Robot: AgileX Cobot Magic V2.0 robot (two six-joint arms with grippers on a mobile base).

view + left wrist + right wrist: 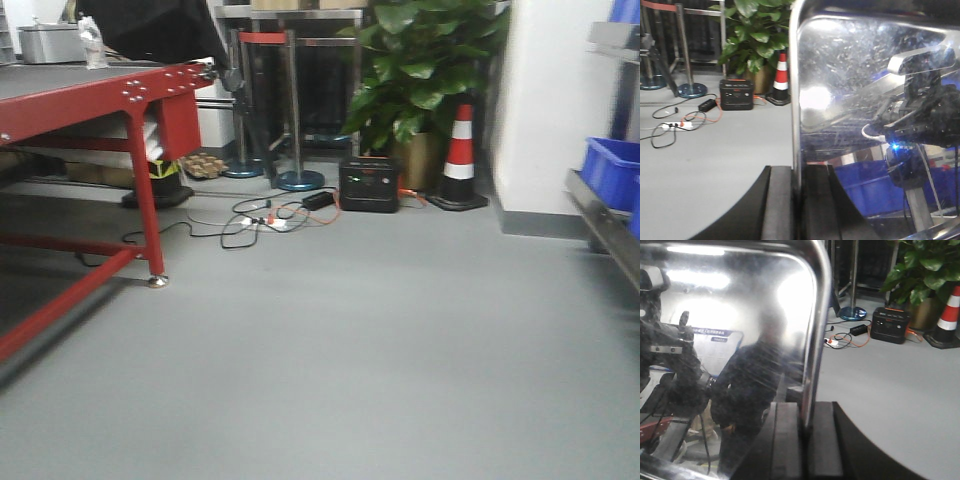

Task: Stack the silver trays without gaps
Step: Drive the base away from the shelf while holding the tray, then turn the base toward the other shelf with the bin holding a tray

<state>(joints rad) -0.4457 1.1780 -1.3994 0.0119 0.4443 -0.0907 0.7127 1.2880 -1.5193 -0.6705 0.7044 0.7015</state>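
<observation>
Steel fills most of both wrist views. The silver tray (855,90) in the left wrist view stands on edge with its mirror base toward the camera. Its rolled rim (794,100) is clamped between the two black fingers (777,210) of the left claw (797,172), which grips it at the lower left edge. The base mirrors dark machinery and a patch of blue. In the right wrist view the steel (740,315) is likewise upright, and the right claw (806,410) is clenched on its rim from below; a figure in dark clothes shows in its polish. Whether the two claws hold one tray or two, touching or apart, cannot be told. Beyond the steel lie grey floor (380,350), loose cables (670,125), a black power box (736,94), a striped traffic cone (781,75) and a potted plant (755,30). The front view shows a red-framed bench (90,95) at left and blue bins (610,165) on a rack at right.
</observation>
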